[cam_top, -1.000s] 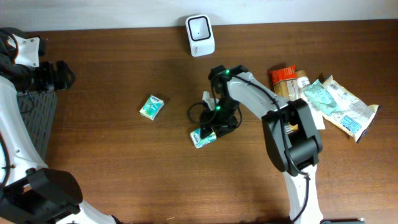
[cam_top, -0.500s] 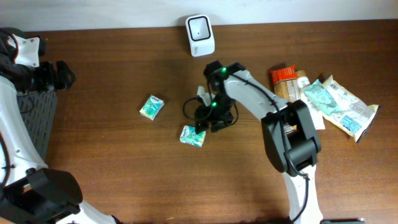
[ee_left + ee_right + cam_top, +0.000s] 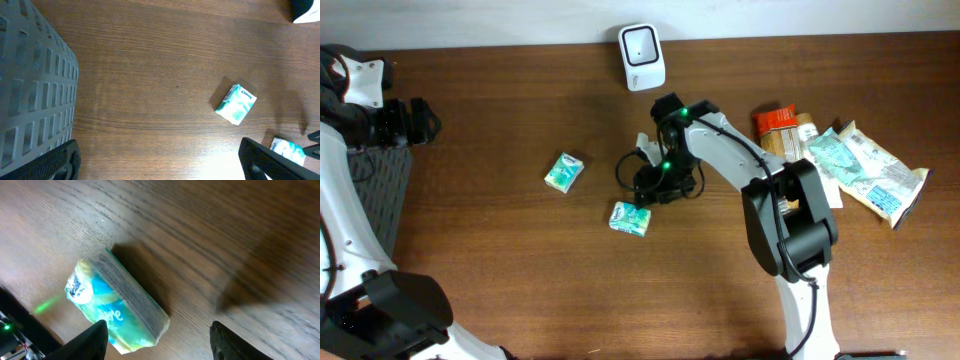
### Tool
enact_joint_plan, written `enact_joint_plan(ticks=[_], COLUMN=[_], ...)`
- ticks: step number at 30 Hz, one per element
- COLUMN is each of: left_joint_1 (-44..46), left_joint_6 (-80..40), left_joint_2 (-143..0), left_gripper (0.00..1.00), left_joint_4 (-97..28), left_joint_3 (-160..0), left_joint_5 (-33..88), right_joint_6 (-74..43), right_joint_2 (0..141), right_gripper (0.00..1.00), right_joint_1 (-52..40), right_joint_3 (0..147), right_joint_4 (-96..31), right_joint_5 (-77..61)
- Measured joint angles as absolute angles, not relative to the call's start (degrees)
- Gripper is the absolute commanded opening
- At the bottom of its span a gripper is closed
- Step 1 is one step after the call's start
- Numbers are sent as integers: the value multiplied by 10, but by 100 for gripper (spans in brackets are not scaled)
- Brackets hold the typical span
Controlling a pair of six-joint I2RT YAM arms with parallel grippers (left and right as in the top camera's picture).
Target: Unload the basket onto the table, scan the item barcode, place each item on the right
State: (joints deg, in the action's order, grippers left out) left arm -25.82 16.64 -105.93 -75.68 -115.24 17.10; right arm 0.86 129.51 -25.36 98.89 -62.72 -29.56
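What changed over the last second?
The right gripper moved the tissue pack a little left, toward the other pack, left it on the table and let go. Its jaws now stand open, and it has backed off toward the scanner. The other pack, the scanner and the open left gripper stayed put.

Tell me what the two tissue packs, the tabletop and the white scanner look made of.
Centre tissue pack: thin glossy plastic film, judging by its sheen and soft wrinkled edges in the right wrist view; likely paper inside.
Other tissue pack: looks the same.
Tabletop: dark wood grain with a satin finish; solid or laminate, cannot tell.
Scanner: smooth white moulded plastic with a dark window.
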Motion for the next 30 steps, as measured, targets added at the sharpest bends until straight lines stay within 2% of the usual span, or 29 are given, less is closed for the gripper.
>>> enact_joint_plan(ticks=[3,5,6,9,11,18,19,24,25,30], left_joint_1=[-258,-258,-258,-258,-258,-258,-258,-258,-258,-258], left_joint_6=[166,166,166,166,166,166,166,166,166,166], left_joint_2=[-1059,-1059,-1059,-1059,-1059,-1059,-1059,-1059,-1059,-1059], left_gripper=[99,99,99,99,99,99,99,99,99,99], left_joint_4=[-757,-757,-757,-757,-757,-757,-757,-757,-757,-757], left_joint_3=[-1152,-1152,-1152,-1152,-1152,-1152,-1152,-1152,-1152,-1152], left_joint_5=[171,171,171,171,171,171,171,171,171,171], right_joint_6=[-1,-8,-14,-27,-30,-33,-33,-46,-48,-51], right_joint_2=[1296,1296,1296,1296,1296,1296,1296,1296,1296,1296], right_gripper=[64,45,40,41,47,47,43,7,4,4], right_joint_1=[-264,-268,-269,-270,-270,-270,-270,-270,-270,-270], right_joint_3=[972,966,961,950,950,949,948,936,935,935], right_joint_4=[-606,-592,-587,-583,-587,-615,-615,-610,-608,-605], right_joint_5=[-306,-316,-319,-325,-326,-333,-333,-331,-333,-339])
